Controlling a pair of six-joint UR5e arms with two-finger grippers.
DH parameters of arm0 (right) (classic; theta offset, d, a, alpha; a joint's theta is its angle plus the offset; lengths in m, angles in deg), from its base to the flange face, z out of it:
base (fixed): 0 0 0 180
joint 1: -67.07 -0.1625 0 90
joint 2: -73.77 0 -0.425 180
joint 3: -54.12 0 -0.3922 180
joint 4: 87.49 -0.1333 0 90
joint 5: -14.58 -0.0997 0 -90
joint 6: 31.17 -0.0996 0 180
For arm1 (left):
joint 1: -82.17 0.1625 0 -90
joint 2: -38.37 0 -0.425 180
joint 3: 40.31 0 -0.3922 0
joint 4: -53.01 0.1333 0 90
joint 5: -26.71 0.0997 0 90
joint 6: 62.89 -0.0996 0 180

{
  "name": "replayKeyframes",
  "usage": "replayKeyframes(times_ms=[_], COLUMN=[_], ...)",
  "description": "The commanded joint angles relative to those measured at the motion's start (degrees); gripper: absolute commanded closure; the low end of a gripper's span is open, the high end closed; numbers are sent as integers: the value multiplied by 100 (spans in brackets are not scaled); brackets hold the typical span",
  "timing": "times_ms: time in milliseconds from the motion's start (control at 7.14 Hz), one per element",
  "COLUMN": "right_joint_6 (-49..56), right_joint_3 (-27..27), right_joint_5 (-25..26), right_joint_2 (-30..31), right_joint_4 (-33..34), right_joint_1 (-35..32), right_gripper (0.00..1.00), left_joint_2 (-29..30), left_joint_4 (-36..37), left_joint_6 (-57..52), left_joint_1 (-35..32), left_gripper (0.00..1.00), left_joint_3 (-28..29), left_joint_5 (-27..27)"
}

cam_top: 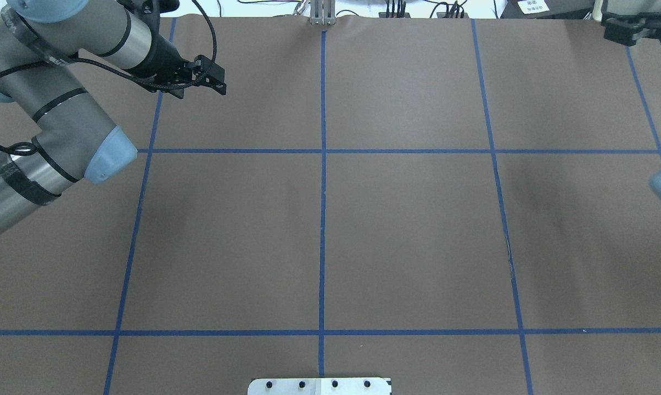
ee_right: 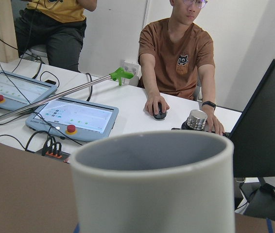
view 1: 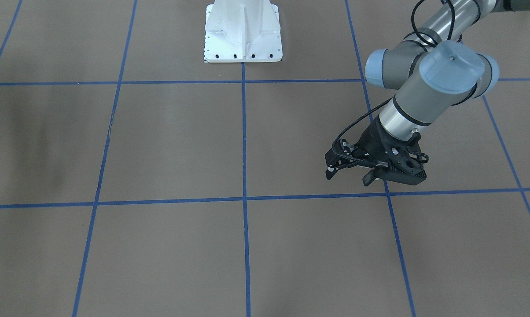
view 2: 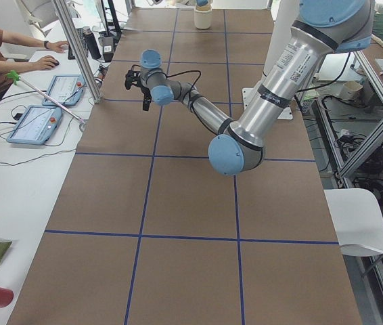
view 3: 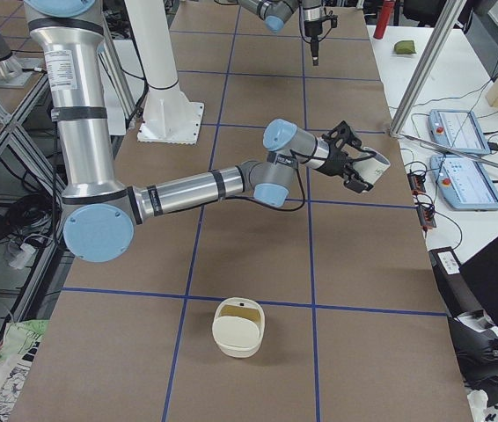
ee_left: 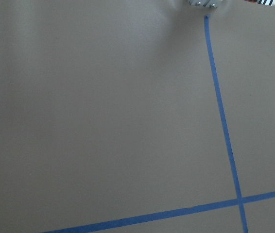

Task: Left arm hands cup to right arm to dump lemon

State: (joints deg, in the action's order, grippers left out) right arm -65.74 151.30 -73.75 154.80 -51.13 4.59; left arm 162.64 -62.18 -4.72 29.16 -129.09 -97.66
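Note:
The white cup with a grey inside is held in my right gripper, above the table's edge on the operators' side. In the right wrist view the cup fills the foreground, upright; I see no lemon in it. Part of the right gripper shows at the top right of the overhead view. My left gripper, with its perforated bracket, is open and empty a little above the table; it also shows in the overhead view. The left wrist view shows only bare table.
A cream container with something yellowish inside stands near the table's right end; it also shows in the exterior left view. The white robot base is at the table's robot side. Operators, tablets and a monitor sit beyond the far edge.

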Motion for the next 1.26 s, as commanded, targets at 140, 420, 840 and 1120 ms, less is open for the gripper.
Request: replayKeyframes(times_ms=[140,420,840,1120], right_joint_6=[12,-76,-331,-331], right_joint_3=[3,-23,-119,-505], right_joint_5=[2596,3914,4954,5342], right_joint_2=[-990,-1685,-2074,-2495], right_joint_4=[1151,2003,2235,2315], right_joint_1=[2041,3096,3899,4103], right_gripper=[74,73,73,73], left_joint_2=[184,526,966,1326], left_joint_4=[258,260,260,251], left_joint_6=[324,1420,2485,3163], left_joint_1=[18,18,18,88], left_gripper=[0,0,0,0], left_joint_3=[10,10,-121,-113], left_joint_5=[-422,-431,-993,-1002])
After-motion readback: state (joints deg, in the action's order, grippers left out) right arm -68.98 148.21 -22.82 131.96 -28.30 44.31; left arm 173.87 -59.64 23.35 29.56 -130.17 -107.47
